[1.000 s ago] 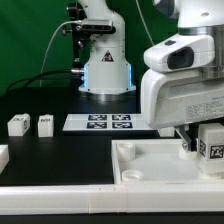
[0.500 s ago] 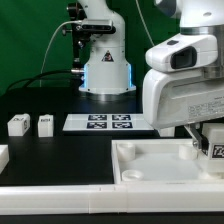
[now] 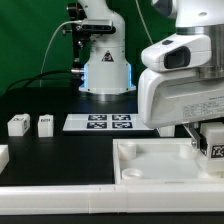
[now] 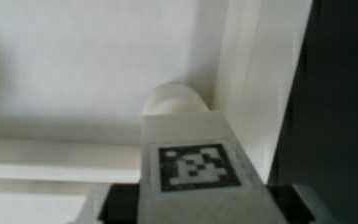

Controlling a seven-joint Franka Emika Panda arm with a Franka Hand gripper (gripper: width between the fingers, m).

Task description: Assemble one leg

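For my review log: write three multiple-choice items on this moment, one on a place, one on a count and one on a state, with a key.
1. Where is the small white plastic block-like leg held by the tool?
A) on the floor
B) on the large white tray-like piece, at the exterior view's right
C) lying on the black table

2. How many loose legs stand to the exterior view's left of the marker board?
A) one
B) two
C) four

3. The tool is:
A) open and empty
B) shut on the leg
C) out of view

Key: 1B, the leg stands in the tray's corner; 2B, two stand side by side; 3B, the wrist view shows fingers flanking it.
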